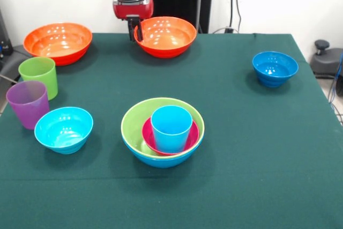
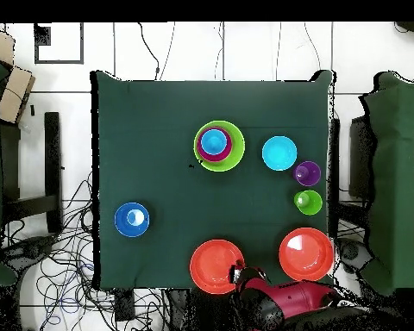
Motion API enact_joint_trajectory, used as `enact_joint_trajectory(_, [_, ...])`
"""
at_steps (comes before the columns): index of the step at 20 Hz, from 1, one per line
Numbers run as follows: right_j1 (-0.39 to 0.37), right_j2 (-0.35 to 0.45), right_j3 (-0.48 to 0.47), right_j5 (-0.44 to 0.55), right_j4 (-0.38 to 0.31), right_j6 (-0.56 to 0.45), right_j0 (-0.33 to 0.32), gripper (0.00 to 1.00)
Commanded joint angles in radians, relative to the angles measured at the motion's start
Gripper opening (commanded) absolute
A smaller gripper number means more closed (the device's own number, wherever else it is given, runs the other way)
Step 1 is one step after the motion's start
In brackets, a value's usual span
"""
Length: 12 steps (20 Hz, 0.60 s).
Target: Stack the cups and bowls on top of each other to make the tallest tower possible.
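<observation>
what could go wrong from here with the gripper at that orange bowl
1. The gripper sits at the rim of the right-hand orange bowl; an edge pinch on a wide, glossy bowl could slip or tip as it lifts.
2. The tower already has the light blue cup standing tall in the magenta bowl. A large orange bowl set on it would probably perch on the cup's rim and wobble.
3. Carrying it low could clip that cup.

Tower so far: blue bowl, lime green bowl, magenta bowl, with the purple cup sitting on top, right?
Not quite. The cup on top is the light blue cup, as the front view shows. The purple cup stands apart on the table, beside the lime green cup.
</observation>
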Motion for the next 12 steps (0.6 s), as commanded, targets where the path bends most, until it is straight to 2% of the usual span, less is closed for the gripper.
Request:
enact_joint_trajectory(1, [0.013, 0.100, -0.114, 0.024, 0.002, 0.041, 0.039, 0.00])
enact_joint_trajectory(9, [0.004, 0.131, -0.104, 0.059, 0.009, 0.038, 0.021, 0.00])
enact_joint_trajectory(12, [-0.027, 0.190, -0.084, 0.135, 0.040, 0.022, -0.011, 0.00])
